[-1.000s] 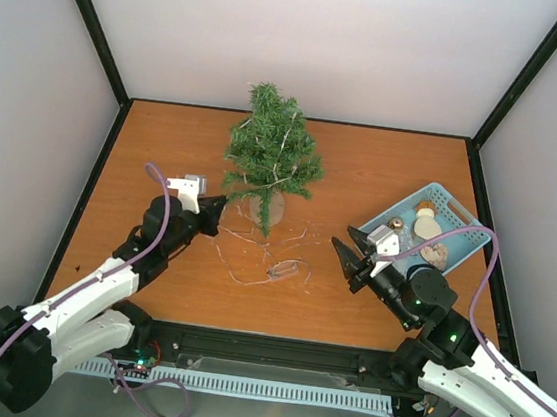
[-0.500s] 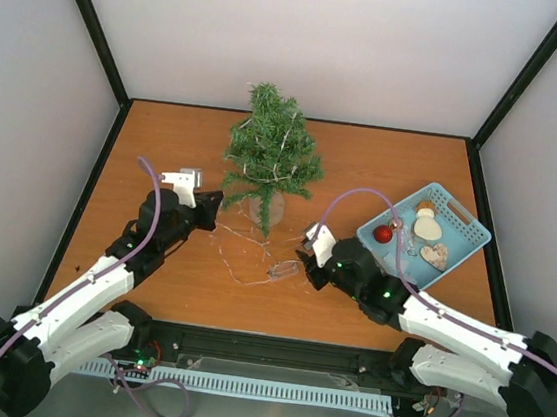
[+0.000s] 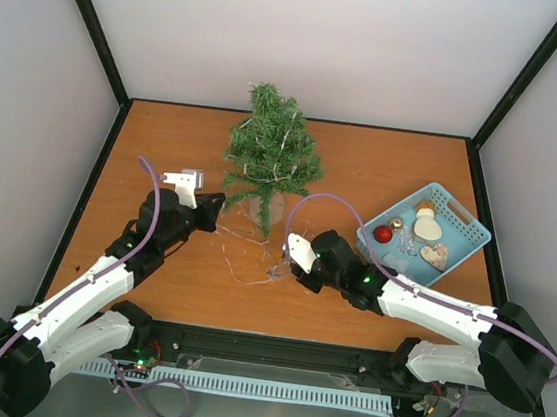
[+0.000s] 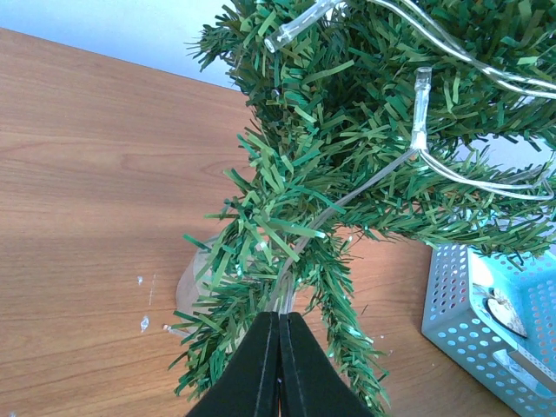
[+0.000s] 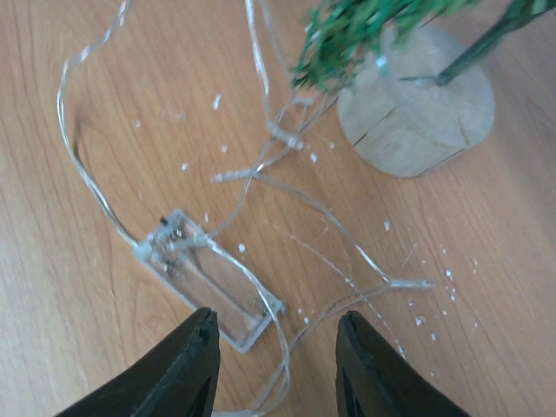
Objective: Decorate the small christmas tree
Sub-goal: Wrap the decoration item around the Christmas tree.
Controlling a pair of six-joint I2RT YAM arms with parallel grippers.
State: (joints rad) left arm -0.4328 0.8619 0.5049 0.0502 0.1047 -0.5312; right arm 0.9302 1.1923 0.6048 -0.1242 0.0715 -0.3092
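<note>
Stringing lights — my left gripper [image 4: 279, 320] pinches the light string [image 4: 369, 180]; next I close the open right gripper [image 5: 276, 349] around the battery box [image 5: 211, 280].

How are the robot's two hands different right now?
The left gripper is squeezed shut, while the right gripper is open. The left one is at the small christmas tree's branches and seems to pinch the light string; the right one holds nothing and hangs over the clear battery box on the table. Both have two black fingers.
</note>
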